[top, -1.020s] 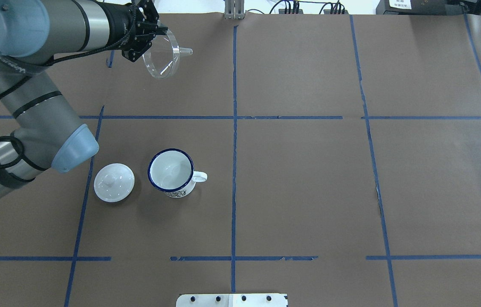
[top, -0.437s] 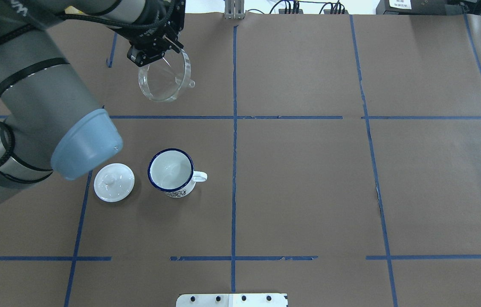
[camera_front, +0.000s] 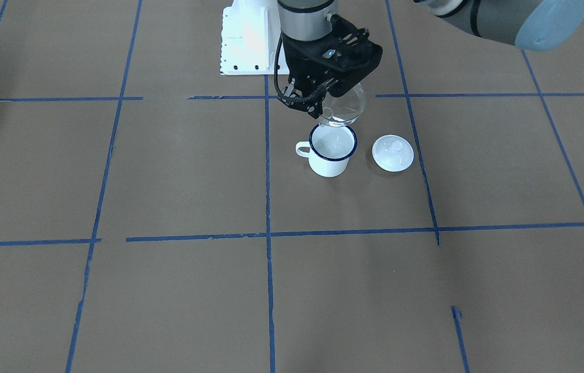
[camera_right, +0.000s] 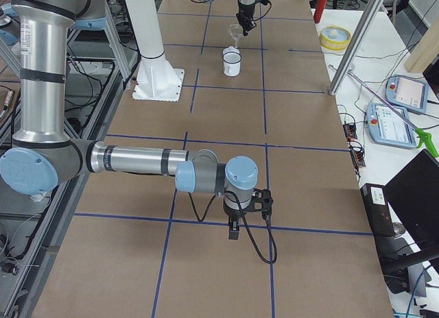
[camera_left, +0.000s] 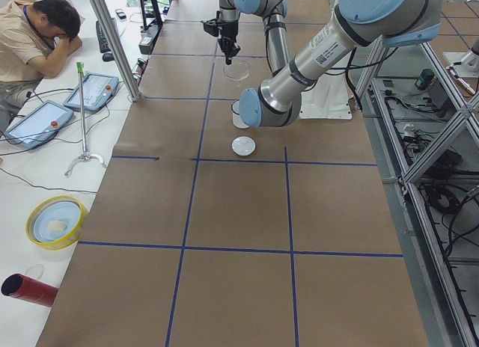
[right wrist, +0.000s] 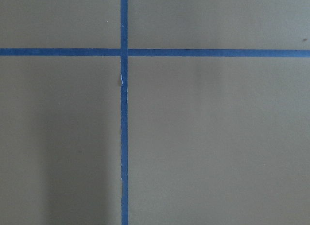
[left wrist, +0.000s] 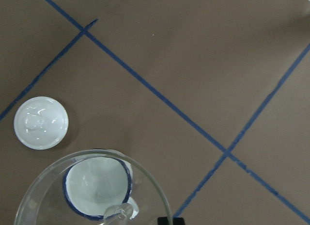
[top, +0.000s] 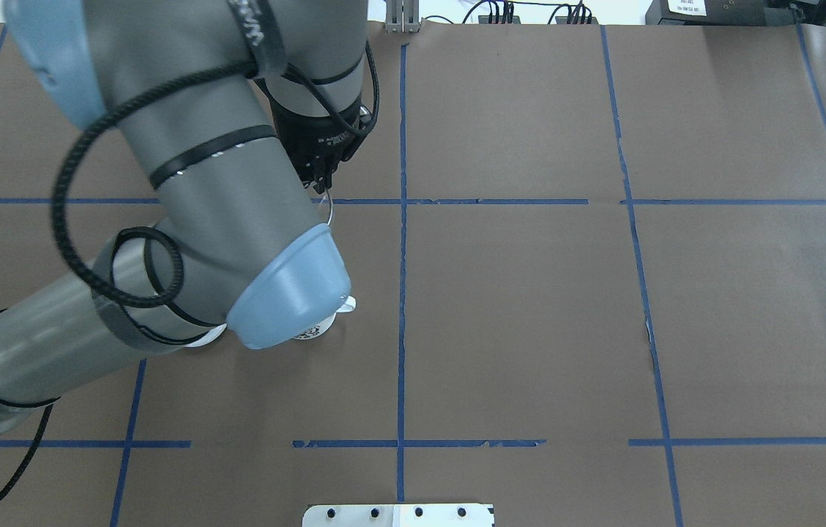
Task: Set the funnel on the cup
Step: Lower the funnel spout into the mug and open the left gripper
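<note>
The empty white cup stands on the brown-papered table with a white lid just beside it, while the left gripper pinches the clear funnel by its rim, spout down, above the cup and apart from it, and the right gripper, well apart, is open.

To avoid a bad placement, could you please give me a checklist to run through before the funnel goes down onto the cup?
1. Jaws of the left gripper shut on the rim of the funnel: ok.
2. Spout pointing down: ok.
3. The cup upright and empty: ok.
4. Spout centred over the cup's mouth: cannot tell; the left wrist view shows it near the rim.
5. The lid lying apart from the cup: ok.
6. The right gripper far from the cup: ok.
</note>
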`<state>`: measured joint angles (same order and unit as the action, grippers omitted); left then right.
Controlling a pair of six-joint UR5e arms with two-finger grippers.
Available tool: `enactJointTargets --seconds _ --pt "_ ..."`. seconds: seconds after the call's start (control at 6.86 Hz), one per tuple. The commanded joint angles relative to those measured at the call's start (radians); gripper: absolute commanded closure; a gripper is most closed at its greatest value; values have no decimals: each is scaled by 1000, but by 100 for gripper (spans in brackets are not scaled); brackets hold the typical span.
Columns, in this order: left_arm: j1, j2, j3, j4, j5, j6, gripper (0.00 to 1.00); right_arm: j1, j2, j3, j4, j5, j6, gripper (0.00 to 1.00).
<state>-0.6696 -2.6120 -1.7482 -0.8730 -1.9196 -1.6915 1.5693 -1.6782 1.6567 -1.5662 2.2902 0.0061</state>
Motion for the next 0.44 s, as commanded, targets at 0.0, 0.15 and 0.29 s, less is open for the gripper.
enactJointTargets --seconds 0.0,0.15,0.29 --pt "73 29 73 -50 4 21 100 0 0 0 0 0 0 0" --pt "84 55 87 -88 4 18 100 0 0 0 0 0 0 0" --pt "87 75 87 -106 25 18 100 0 0 0 0 0 0 0"
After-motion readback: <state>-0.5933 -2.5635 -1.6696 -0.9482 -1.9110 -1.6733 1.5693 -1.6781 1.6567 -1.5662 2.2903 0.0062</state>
